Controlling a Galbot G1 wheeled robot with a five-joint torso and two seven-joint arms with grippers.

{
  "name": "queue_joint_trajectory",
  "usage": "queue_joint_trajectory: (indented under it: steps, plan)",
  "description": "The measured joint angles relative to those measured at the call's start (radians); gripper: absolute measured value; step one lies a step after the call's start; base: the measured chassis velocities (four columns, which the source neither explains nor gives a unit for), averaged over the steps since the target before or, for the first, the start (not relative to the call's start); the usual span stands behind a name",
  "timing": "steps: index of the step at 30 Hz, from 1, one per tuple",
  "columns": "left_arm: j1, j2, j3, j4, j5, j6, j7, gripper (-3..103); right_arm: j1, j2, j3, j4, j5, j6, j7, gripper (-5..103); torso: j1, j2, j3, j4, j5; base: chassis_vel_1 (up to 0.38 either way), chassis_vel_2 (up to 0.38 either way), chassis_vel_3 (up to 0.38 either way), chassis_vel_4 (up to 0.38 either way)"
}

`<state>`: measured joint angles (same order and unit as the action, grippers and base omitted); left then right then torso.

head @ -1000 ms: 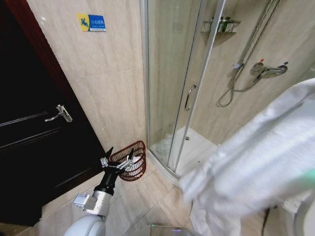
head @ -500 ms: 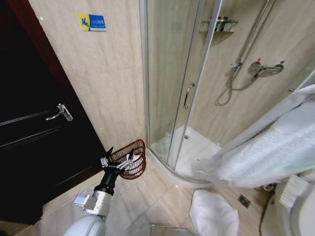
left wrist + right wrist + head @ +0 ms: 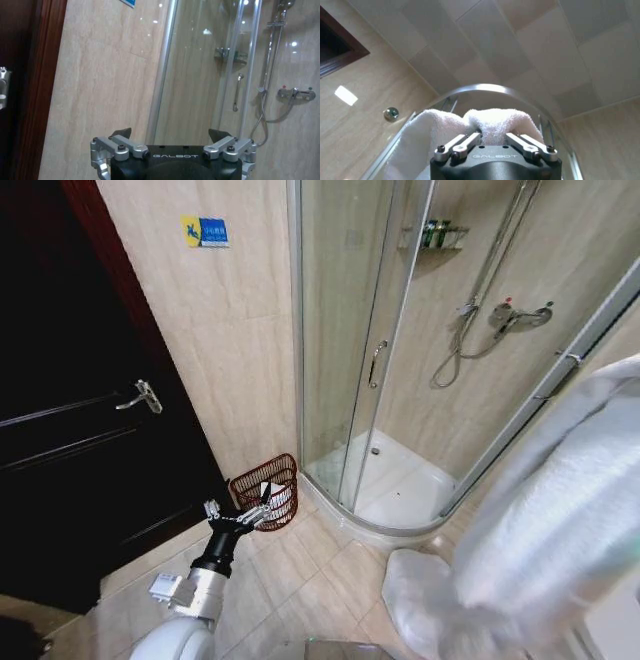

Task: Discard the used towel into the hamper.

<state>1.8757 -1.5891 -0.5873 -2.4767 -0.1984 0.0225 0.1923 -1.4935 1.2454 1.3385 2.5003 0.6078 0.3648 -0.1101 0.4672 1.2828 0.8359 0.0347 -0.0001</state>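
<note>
The used towel (image 3: 560,520) is a big white cloth that hangs close to the camera at the right of the head view. In the right wrist view my right gripper (image 3: 492,140) is shut on a fold of the towel (image 3: 495,118), held up toward the ceiling. The hamper (image 3: 266,490), a small red-brown open-weave basket, stands on the floor against the wall between the door and the shower. My left gripper (image 3: 240,516) is held well above the floor, overlapping the hamper in the head view, open with nothing in it. In the left wrist view the left gripper (image 3: 170,135) faces the wall.
A dark door (image 3: 80,440) with a metal handle (image 3: 140,395) fills the left. A curved glass shower enclosure (image 3: 345,350) with a white tray (image 3: 405,485) stands right of the hamper. A white cloth heap (image 3: 410,585) lies on the tiled floor.
The head camera has shifted a little. The towel at the right has swung, covering less of the shower tray. My left gripper holds the same pose.
</note>
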Motion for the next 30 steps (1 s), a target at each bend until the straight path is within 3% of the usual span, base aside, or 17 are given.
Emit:
queue_joint_trajectory:
  steps: [30]
  plan:
    - [0.0,0.0,0.0,0.0,0.0,0.0,0.0,100,-0.004,-0.002,-0.023,0.0,-0.002,0.061,-0.037,8,0.0,0.0,0.0,0.0004,0.0002,0.071,0.08,0.088,0.074]
